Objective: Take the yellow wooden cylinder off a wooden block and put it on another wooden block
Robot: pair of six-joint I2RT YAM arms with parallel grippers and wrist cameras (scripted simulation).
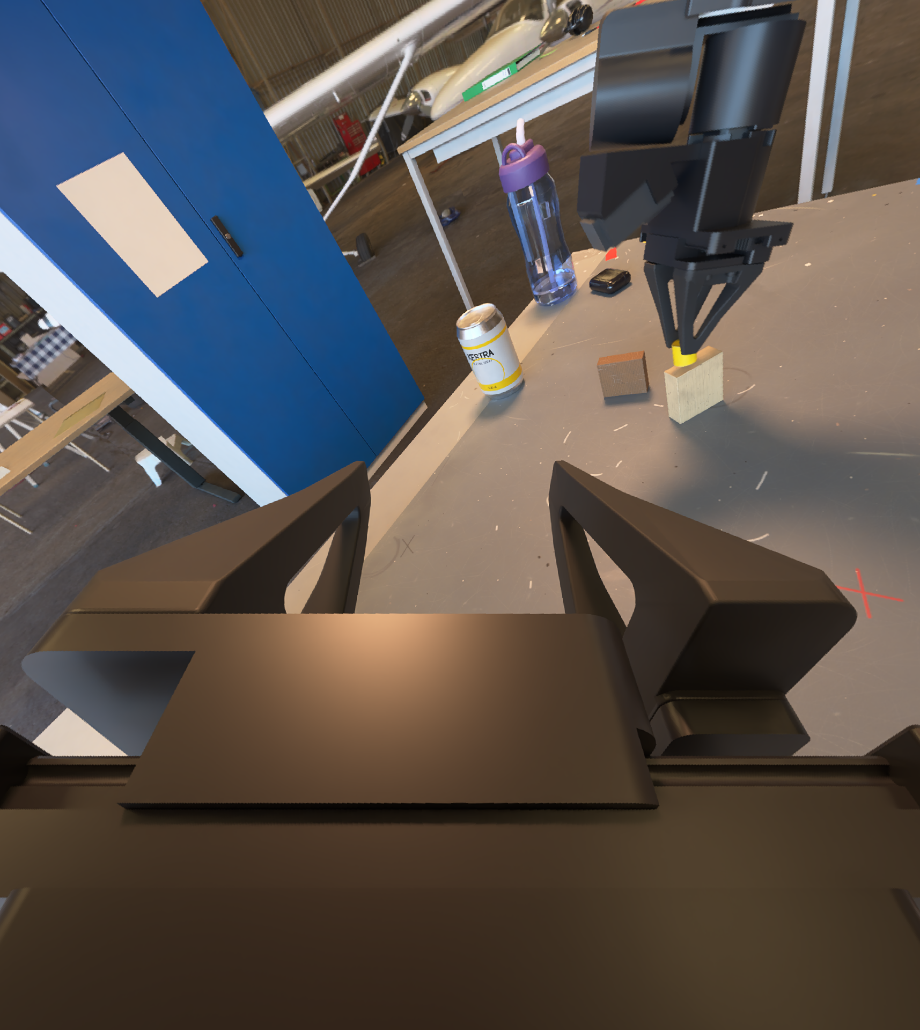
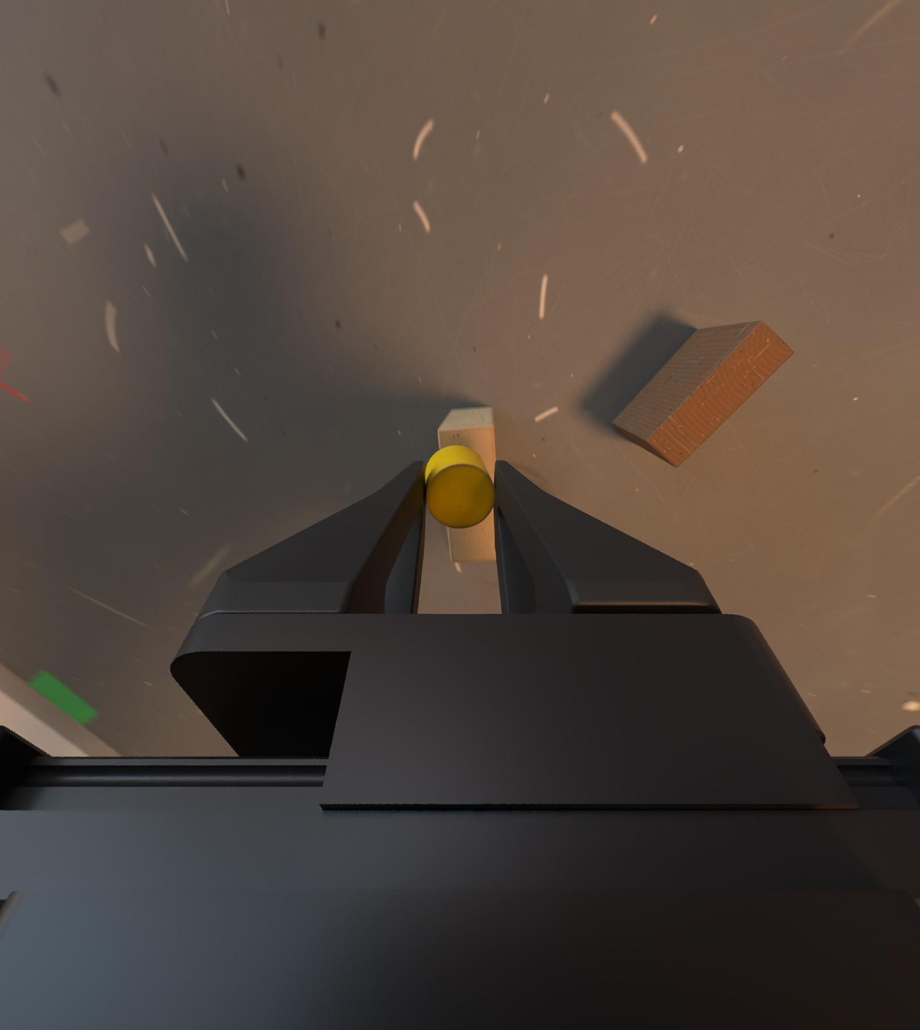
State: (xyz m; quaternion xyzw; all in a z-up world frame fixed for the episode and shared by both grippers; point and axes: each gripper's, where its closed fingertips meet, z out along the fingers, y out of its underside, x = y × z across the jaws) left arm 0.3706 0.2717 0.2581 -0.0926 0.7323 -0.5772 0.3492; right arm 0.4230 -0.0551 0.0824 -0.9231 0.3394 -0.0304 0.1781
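The yellow cylinder (image 2: 458, 487) stands upright on the narrow top of a pale wooden block (image 2: 468, 426); both also show in the left wrist view, cylinder (image 1: 683, 355) on pale block (image 1: 694, 387). My right gripper (image 2: 459, 471) points straight down and its two fingers are closed against the cylinder's sides; it shows from afar in the left wrist view (image 1: 683, 341). A reddish-brown wooden block (image 2: 705, 393) lies apart to the right, seen in the left wrist view (image 1: 623, 374) left of the pale block. My left gripper (image 1: 457, 474) is open and empty, well above the grey table, well short of the blocks.
On the grey scratched table (image 1: 669, 557) a white and yellow can (image 1: 489, 350), a clear bottle with a purple lid (image 1: 538, 223) and a small black case (image 1: 609, 280) stand near the left edge beyond the blocks. A blue cabinet (image 1: 167, 251) stands beside the table.
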